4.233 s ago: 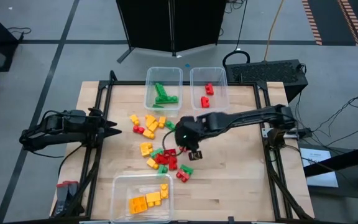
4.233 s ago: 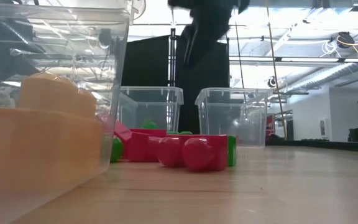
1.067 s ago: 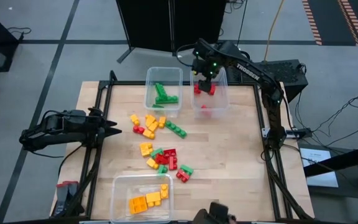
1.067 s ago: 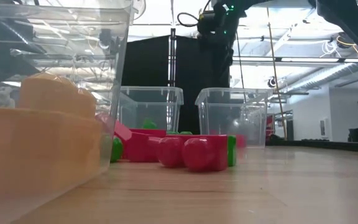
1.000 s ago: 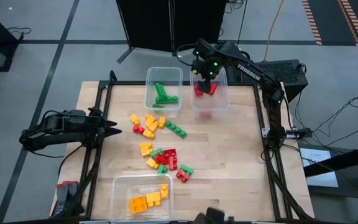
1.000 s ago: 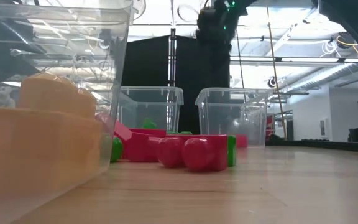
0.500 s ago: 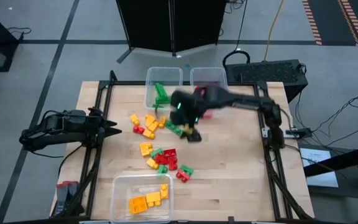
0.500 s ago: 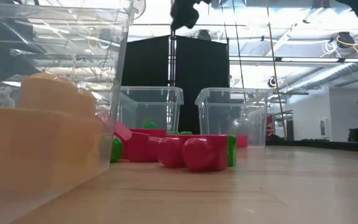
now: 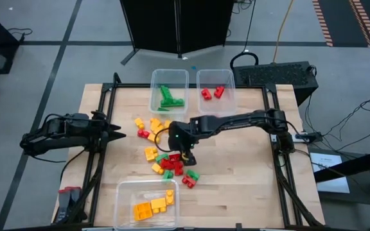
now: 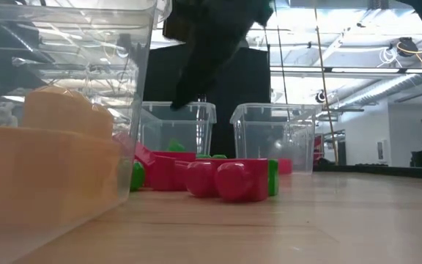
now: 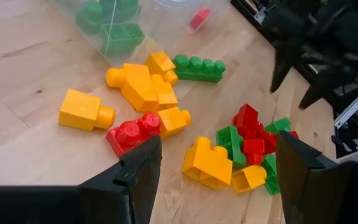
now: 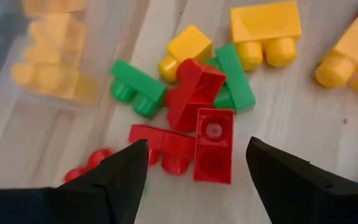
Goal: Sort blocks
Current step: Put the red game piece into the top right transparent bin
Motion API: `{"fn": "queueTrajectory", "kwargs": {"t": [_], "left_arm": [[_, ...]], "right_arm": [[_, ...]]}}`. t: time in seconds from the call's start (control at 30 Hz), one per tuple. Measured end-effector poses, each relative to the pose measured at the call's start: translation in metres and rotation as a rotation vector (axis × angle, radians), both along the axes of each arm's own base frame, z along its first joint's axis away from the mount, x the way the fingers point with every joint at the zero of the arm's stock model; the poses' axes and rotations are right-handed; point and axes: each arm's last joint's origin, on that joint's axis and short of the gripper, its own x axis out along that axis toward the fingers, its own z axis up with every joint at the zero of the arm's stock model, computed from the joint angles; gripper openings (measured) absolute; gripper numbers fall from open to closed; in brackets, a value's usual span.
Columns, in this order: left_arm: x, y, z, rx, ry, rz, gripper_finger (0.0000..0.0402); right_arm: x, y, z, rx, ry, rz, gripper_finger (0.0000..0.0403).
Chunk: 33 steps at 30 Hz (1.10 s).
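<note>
A: Right gripper (image 9: pixel 186 156) had swung from the red tub (image 9: pixel 216 90) down over the centre pile of blocks (image 9: pixel 172 165), fingers spread, empty.

B: Left gripper (image 9: pixel 119 134) waited at nine o'clock, fingers apart. Three tubs: three red blocks at one o'clock.

A wooden table (image 9: pixel 236 160) on a black frame is standing on a grey floor (image 9: pixel 56 38) that dark lines are crossing. A black panel (image 9: pixel 175 25) is standing behind the table, and a dark case (image 9: pixel 281 74) is sitting at its far right corner with cables trailing off. In the low view, ceiling lights (image 10: pixel 401 48) are glowing over a bright, open room.
</note>
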Motion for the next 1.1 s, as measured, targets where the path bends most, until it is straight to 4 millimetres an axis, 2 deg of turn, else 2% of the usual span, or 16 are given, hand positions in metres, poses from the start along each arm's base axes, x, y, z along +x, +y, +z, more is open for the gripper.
{"fn": "queueTrajectory", "kwargs": {"t": [0.13,0.43,0.57,0.73,0.87,1.03,1.1], "left_arm": [[0.000,0.000,0.000,0.000,0.000,0.000,0.0210],[0.000,0.000,0.000,-0.006,-0.001,0.004,0.0210],[0.000,0.001,0.000,-0.013,-0.001,0.028,0.0210],[0.001,0.001,0.000,-0.012,0.000,0.034,0.0210],[0.001,0.001,0.000,-0.011,0.000,0.036,0.0210],[0.001,0.001,0.000,-0.019,-0.002,0.042,0.0210],[0.001,0.001,0.000,-0.024,-0.003,0.049,0.0210]], "right_arm": [[-0.002,-0.002,-0.027,-0.014,-0.028,-0.076,0.0263],[-0.008,0.004,-0.068,0.020,-0.028,-0.152,0.0263],[-0.007,0.009,-0.082,0.040,-0.009,-0.165,0.0263],[-0.004,0.008,-0.091,0.063,0.010,-0.224,0.0257],[-0.003,0.008,-0.090,0.038,-0.002,-0.242,0.0214],[-0.005,0.007,-0.088,0.035,0.007,-0.254,0.0113],[-0.005,0.007,-0.088,0.047,0.017,-0.262,0.0109]]}}
